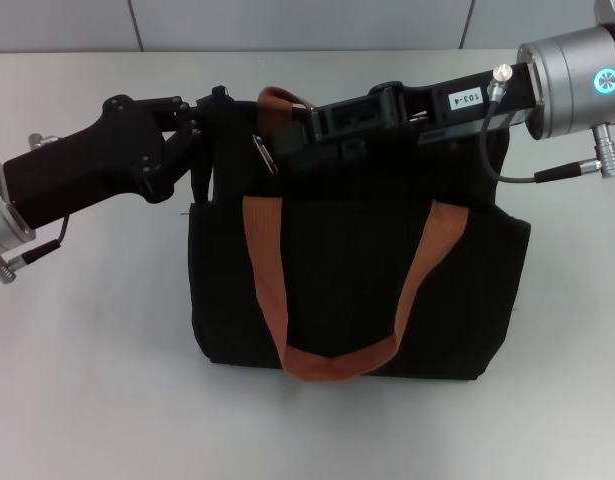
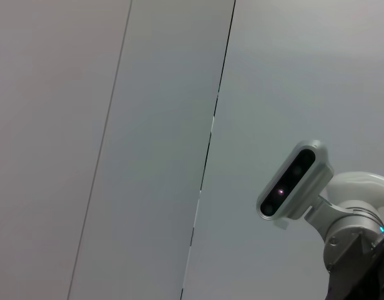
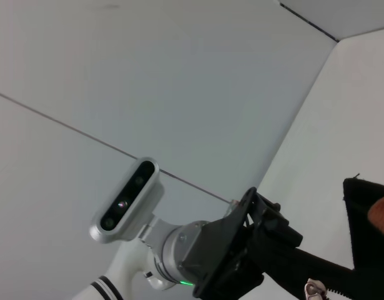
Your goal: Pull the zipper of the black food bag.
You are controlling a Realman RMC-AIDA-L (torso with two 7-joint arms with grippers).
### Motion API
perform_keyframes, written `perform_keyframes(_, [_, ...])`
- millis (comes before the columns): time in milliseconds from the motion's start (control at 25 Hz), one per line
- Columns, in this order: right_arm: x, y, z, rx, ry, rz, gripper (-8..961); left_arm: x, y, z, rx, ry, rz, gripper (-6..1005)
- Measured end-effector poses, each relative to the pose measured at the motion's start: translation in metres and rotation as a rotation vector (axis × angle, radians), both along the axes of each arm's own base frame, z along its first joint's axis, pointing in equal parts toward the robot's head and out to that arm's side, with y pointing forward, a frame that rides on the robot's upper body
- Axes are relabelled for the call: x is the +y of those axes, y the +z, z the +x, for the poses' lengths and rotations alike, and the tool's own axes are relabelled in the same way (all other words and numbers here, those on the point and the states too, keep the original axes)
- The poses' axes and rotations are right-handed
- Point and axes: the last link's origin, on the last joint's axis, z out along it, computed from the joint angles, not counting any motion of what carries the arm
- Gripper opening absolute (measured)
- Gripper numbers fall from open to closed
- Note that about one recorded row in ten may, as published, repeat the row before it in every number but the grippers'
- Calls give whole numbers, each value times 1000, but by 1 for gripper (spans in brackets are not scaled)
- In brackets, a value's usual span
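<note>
From the head camera, the black food bag [image 1: 357, 270] stands on the white table [image 1: 87, 380] with both arms at its upper edge. The left gripper [image 1: 192, 135] presses into the bag's top corner, seemingly pinching fabric, though black on black I cannot tell how its jaws stand. The right gripper [image 1: 287, 140] reaches across the top, and the zipper [image 1: 263, 152] glints just off its tip; whether those jaws have closed on it I cannot tell either. If the tab isn't properly caught it could slip free on the pull, or the soft bag could drag sideways should the left hold give.

The left wrist camera shows only wall and the other arm's camera housing [image 2: 293, 181], no bag.

The right wrist camera adds what the head misses: the zipper [image 3: 315, 289] close beside the left gripper [image 3: 266, 234]
</note>
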Motion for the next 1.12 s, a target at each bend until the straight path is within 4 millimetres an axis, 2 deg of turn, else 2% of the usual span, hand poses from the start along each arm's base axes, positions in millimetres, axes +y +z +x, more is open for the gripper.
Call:
perform_keyframes(520, [5,-12,-10,-73,95,44,626,2,0,3,-9,-3,2,51])
perform_keyframes(920, [3,-18,-17,-67,210,94,626,4,0,6,-15,-12,4,50])
perform_keyframes(1040, [0,-19,-16,-66,250,111,626,4,0,6,-14,-15,7,50])
perform_keyframes(1120, [-6,-23,-8,-57,310,154,626,4,-1,7,-14,-19,9,50])
